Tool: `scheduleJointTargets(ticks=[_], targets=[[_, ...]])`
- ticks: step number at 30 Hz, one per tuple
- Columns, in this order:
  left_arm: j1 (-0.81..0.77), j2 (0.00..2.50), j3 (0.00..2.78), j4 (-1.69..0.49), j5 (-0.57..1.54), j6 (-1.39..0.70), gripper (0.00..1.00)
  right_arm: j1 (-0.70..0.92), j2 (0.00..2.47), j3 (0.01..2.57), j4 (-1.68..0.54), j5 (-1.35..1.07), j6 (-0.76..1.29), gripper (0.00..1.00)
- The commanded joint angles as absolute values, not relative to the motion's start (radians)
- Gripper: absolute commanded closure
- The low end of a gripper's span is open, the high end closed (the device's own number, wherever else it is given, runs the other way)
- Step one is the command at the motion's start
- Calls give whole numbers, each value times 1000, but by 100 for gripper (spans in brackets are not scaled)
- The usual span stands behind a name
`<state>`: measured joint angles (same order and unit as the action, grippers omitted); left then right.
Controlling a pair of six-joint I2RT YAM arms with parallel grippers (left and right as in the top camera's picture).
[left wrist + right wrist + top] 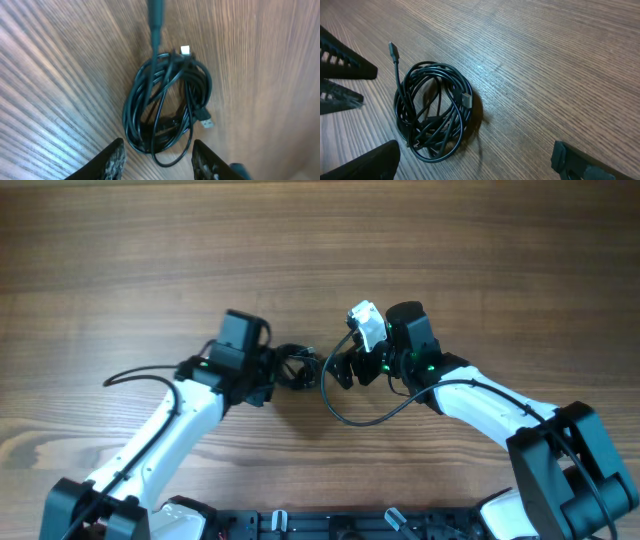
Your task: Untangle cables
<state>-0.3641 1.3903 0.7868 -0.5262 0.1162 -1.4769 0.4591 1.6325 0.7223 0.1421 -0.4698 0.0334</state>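
No writing, label, brand mark or number can be read in any of the three views. There is none on the coiled bundle of thin black cables with small metal plug tips, nor on the brown wood-grain tabletop beneath it. The small white block mounted at the right arm's wrist shows nothing legible either — it is too small in the overhead view to tell.
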Motion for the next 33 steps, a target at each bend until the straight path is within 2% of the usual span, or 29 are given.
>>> scheduleJointTargets(ticks=[1,7,8,10,11,16,20,23,26,29,33], targets=[[-426,1468,785,-512,-64,-1417,56,459,1648,725,144,-463,53,1],[-423,1650,785,-451,-39,-1417,58,459,1648,725,144,-463,53,1],[-423,1668,785,-432,-39,-1416,63,459,1648,725,144,-463,53,1],[-422,1674,785,-409,-46,-1417,91,459,1648,725,142,-463,56,1],[-421,1674,785,-388,-46,-1417,96,459,1648,725,140,-464,61,1],[-328,1619,834,-463,44,-1417,96,424,1642,725,116,-472,195,1],[-116,1475,866,-521,417,-1480,96,288,1636,725,162,-796,259,0],[-7,1447,866,-520,761,-1587,96,278,1636,725,155,-887,154,1],[5,1447,866,-521,870,-1587,96,305,1636,725,173,-1023,79,1],[5,1447,866,-508,1022,-1610,96,343,1636,725,220,-992,36,1],[5,1447,866,-487,1063,-1610,96,350,1636,725,297,-973,73,2]])
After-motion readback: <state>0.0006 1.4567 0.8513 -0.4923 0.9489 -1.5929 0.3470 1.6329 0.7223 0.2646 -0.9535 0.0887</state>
